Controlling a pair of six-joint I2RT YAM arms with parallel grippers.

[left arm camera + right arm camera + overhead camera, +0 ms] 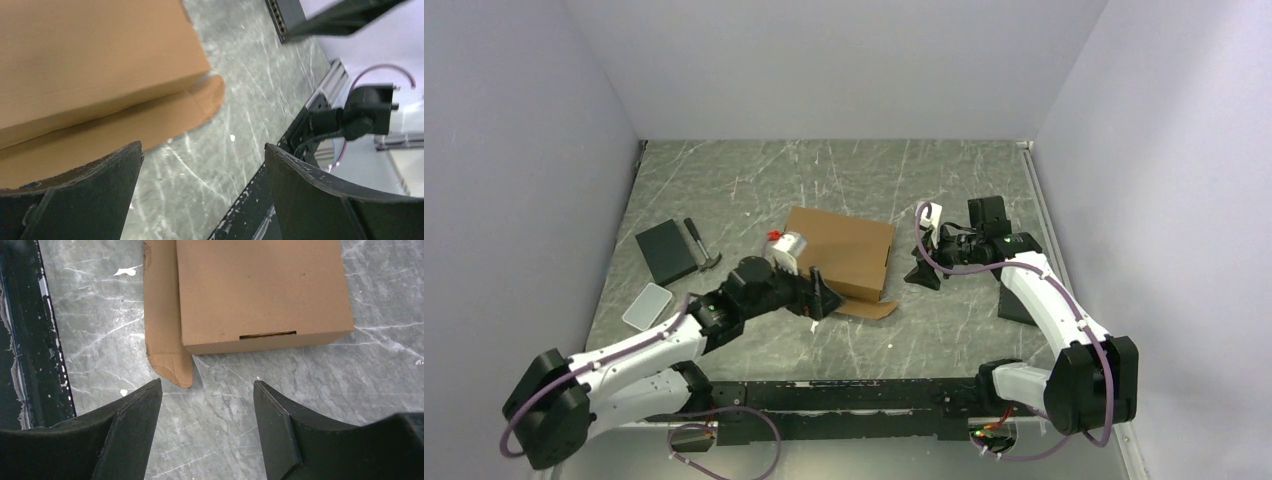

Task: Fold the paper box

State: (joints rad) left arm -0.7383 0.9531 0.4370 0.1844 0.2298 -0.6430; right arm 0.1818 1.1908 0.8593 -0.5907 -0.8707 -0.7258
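Note:
The paper box [842,250] is brown cardboard, standing closed in the middle of the table, with one rounded flap [870,308] lying flat along its near side. My left gripper [824,300] is open just in front of that flap, touching nothing. In the left wrist view the paper box [95,55] fills the upper left and only bare table lies between the fingers [100,185]. My right gripper [921,271] stands open to the right of the box, apart from it. In the right wrist view the box [260,290] and its flap [165,335] lie ahead of the empty jaws.
A black pad [666,250], a small hammer-like tool [700,245] and a pale flat tray [647,305] lie at the left. The white and red camera on my left wrist shows over the box's left edge. A black rail [844,392] runs along the near edge.

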